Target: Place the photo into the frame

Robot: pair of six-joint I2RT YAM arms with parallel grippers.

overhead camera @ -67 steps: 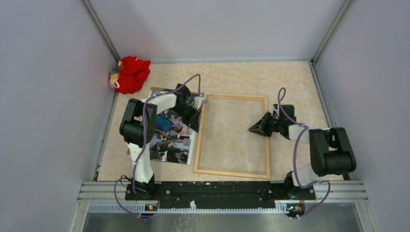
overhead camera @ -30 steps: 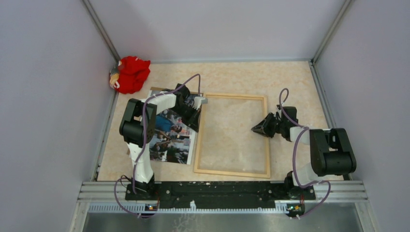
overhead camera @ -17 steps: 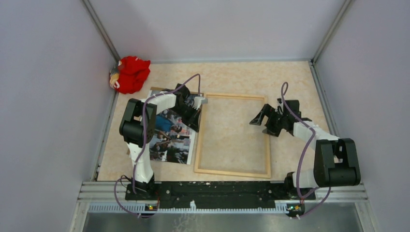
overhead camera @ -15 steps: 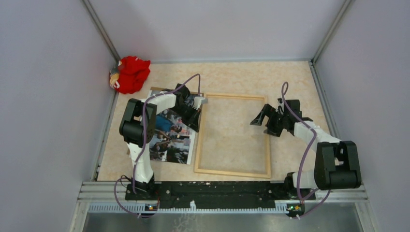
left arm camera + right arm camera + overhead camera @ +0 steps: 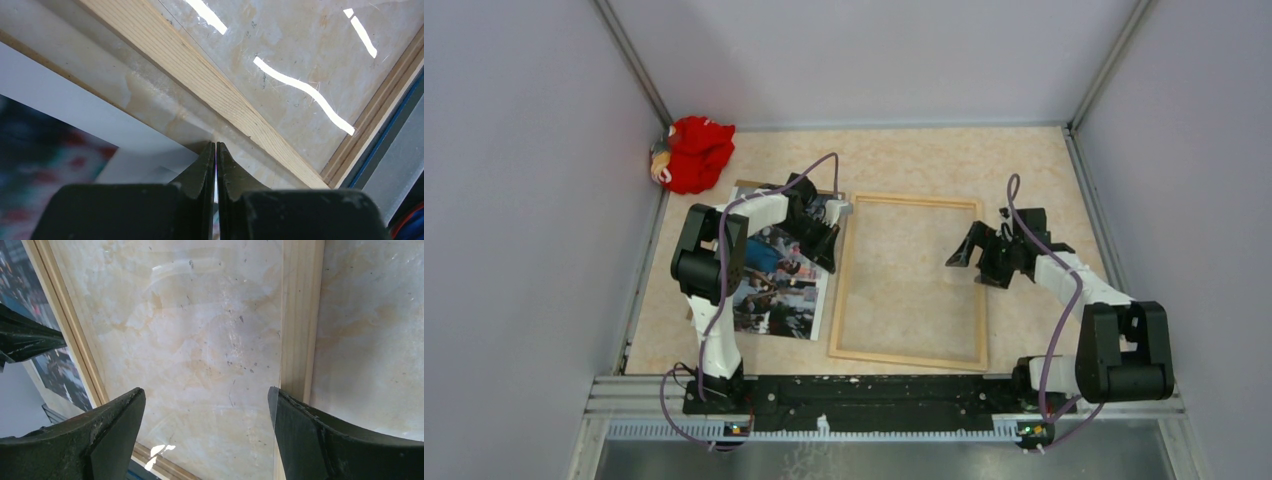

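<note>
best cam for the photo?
Top external: the photo lies face up left of the frame, most of it visible. Left wrist shows only a blurred, white-bordered piece; right wrist only a sliver at its left edge.

Photo top beneath left arm

1. My left arm and right arm look alike: chunky black joint housings linked by smooth white shells.
2. A thin purple cable loops loosely along the left arm, and a matching one runs along the right.
3. Both bases stand on a black mounting rail edged with silver slotted bars.
4. The left gripper has matte black fingers that taper to thin wedges.
5. The right gripper has broad, bevelled, matte black fingers.
</note>
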